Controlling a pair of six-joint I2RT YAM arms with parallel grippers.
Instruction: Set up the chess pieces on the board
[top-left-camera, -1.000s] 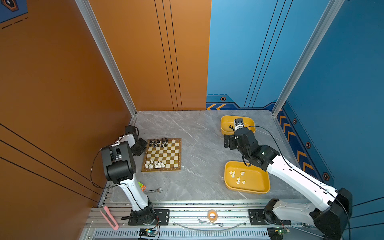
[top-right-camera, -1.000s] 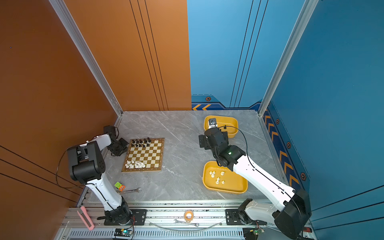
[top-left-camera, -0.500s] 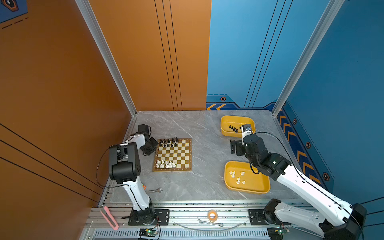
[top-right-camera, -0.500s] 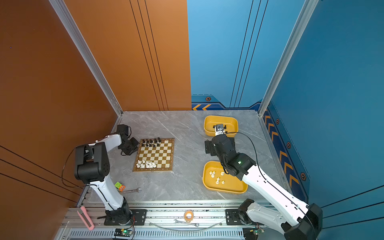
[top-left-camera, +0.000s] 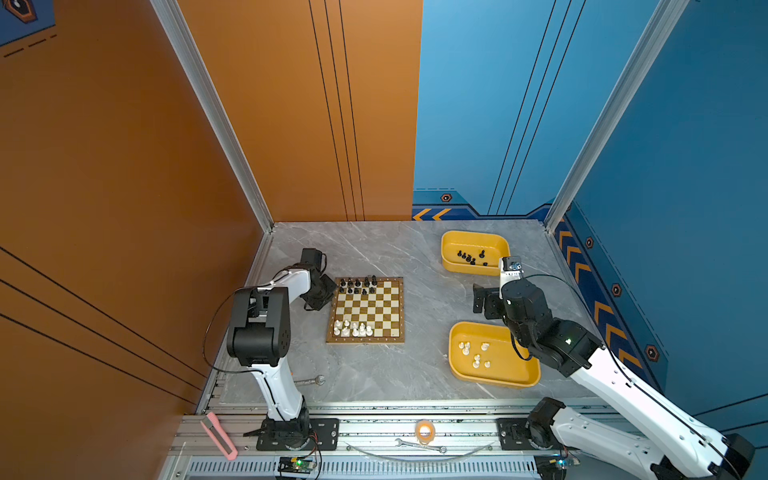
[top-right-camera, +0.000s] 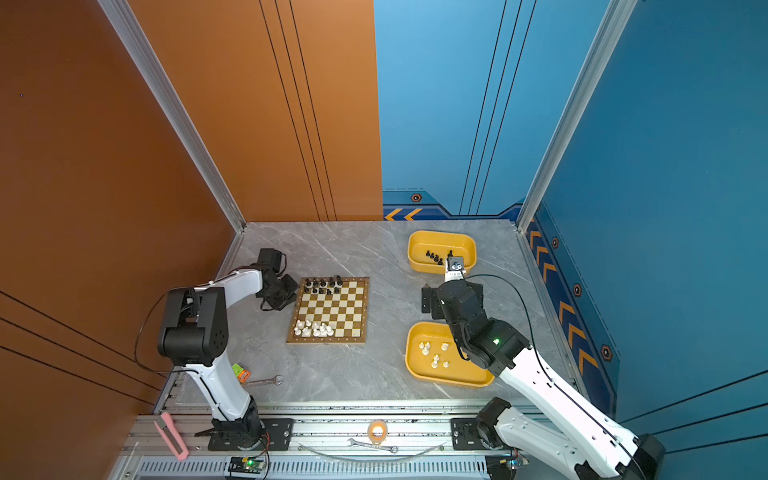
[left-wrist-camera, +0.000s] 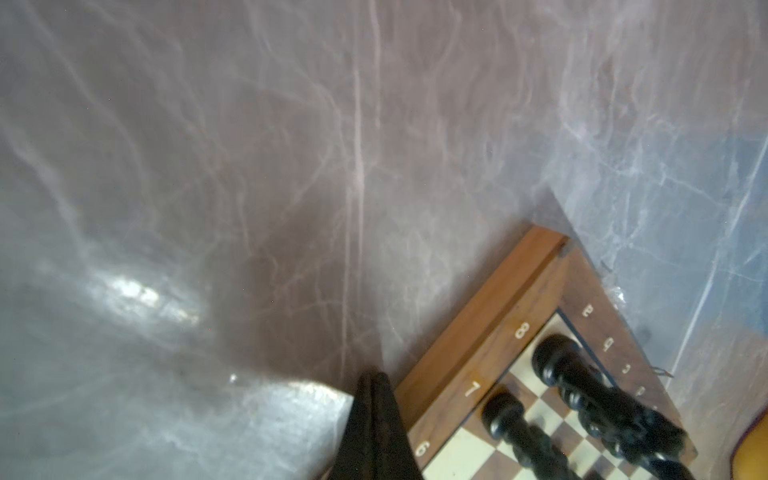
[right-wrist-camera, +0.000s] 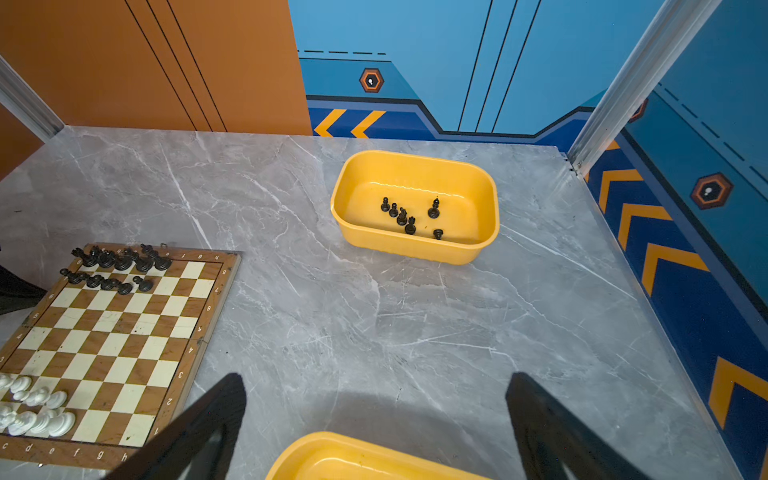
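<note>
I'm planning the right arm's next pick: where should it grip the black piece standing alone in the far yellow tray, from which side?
Grip the lone black piece by its upper stem, straight from above: it stands upright, apart from the others, and the wall of the far tray would likely block a sideways approach.

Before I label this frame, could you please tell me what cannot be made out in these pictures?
Left tool: left wrist view's edge cuts off all but its tips.
Black pieces on the board: blurred in that view.
White pieces in the near tray: too small in both top views.
</note>
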